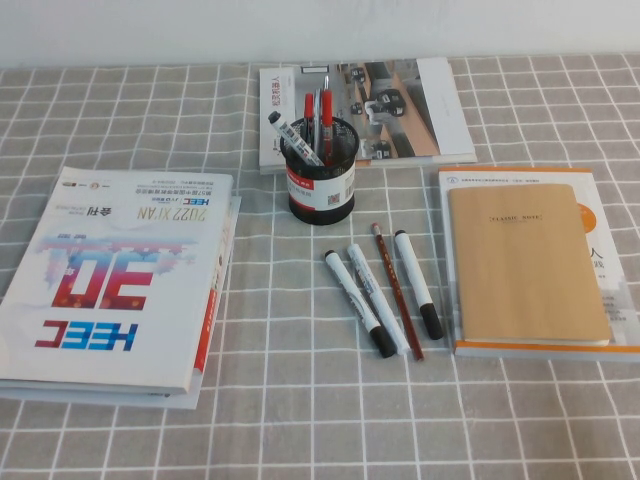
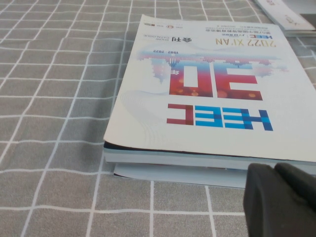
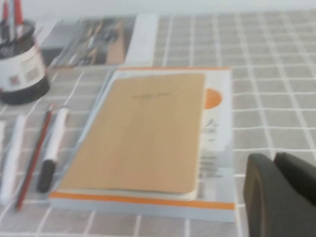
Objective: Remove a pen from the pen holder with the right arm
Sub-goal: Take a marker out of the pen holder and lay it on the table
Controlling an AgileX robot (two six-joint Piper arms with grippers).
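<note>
Several pens (image 1: 325, 110) stand in the black pen holder (image 1: 322, 190), mid-table: likely light, stiff, slick. Pinch a red one near its top. Your right claw (image 3: 274, 160), pressed together, hovers beside the tan notebook (image 3: 143, 128); left claw (image 2: 274, 170), likewise closed, beside the white book (image 2: 212, 89).

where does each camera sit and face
High view: raised on the robot's side, angled down at pen holder, HEEC book, tan notebook; no arm shows.
Left wrist view: low at the left, facing the HEEC book; left gripper shut, short of it.
Right wrist view: low at the right, facing the pen holder over the tan notebook; right gripper shut beside it.
High and right wrist share pen holder, tan notebook.
</note>
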